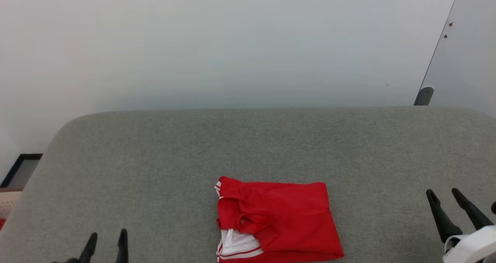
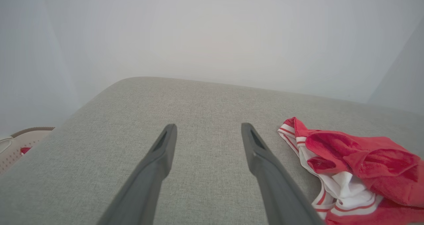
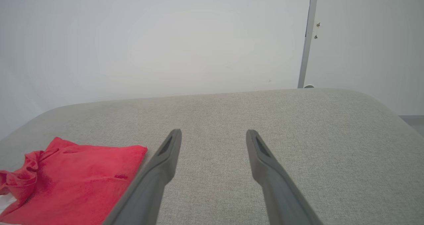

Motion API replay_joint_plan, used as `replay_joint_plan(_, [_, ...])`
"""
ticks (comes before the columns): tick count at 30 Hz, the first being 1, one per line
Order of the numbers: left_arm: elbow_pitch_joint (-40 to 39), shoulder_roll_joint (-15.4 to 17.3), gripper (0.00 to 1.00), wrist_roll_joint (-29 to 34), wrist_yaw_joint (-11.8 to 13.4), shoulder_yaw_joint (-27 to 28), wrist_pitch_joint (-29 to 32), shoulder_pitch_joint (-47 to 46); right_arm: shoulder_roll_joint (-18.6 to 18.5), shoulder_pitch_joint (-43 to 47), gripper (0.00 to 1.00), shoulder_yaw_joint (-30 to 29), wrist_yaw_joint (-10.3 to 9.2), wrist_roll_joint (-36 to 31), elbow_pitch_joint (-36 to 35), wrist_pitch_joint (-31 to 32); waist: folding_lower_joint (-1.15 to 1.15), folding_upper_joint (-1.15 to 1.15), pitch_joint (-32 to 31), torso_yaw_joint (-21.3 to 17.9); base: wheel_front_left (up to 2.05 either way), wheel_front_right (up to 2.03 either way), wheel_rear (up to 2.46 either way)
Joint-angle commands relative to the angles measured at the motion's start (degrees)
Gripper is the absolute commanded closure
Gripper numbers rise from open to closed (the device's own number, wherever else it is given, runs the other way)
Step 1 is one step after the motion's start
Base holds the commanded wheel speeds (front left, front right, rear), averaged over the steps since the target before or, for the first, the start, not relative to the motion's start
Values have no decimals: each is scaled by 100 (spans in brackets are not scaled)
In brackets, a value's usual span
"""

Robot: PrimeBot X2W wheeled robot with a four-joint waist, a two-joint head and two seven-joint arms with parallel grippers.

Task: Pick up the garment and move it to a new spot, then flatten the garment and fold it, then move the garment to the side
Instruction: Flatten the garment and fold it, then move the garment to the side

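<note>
1. My left claw (image 1: 109,233) sits at the lower left of the head view, over the near part of the grey padded surface (image 1: 155,158). Its two dark fingers are spread apart.
2. In the left wrist view, those fingers are wide apart, and bare grey fabric shows in the gap between them. They touch no cloth.
3. My right claw (image 1: 442,191) sits at the lower right of the head view, with a pale forearm section behind it. Its fingers are likewise spread.
4. In the right wrist view, the right fingers are wide apart above bare grey fabric. They pinch no object.
5. The garment (image 1: 277,220) lies on the padded surface at the near middle, between the two claws and apart from both.
6. The garment is folded into a roughly rectangular packet with a red top layer. The bottom edge of the head view cuts off its near edge.
7. The right half of the packet is smooth. The left half is bunched, and a white panel with red-and-white striped trim is exposed at the near left corner.
8. A plain pale wall (image 1: 232,42) rises behind the surface. A grey panel (image 1: 465,54) stands at the far right.
9. A pale perforated basket (image 2: 20,145) sits beyond the left end of the surface.
</note>
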Motion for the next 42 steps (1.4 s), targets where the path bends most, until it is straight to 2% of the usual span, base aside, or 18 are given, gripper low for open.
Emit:
replay_joint_plan(1, [31,-29,0,72,-50,54,-1,43,74,164,0,-114,-6,-102,-20,-97,0,0,3,14,0,0,0])
replay_joint_plan(12, [143,-136,0,334,-212,217,-1,37,367,732,0,-686,-6,-647,-205,-237,0,0,17,38,0,0,0])
replay_joint_plan(23, [223,-201,0,525,-361,305,-1,-12,572,1012,0,-991,-6,-971,-377,-226,0,0,2,64,0,0,0])
replay_joint_plan(37, [236,-218,0,666,-466,369,-1,-66,673,1119,0,-1155,-6,-1115,-540,-150,0,0,-4,119,0,0,0])
replay_joint_plan(42, [217,-190,0,665,-466,413,-1,-111,704,1076,0,-1052,-6,-1112,-582,-28,0,0,22,256,0,0,0])
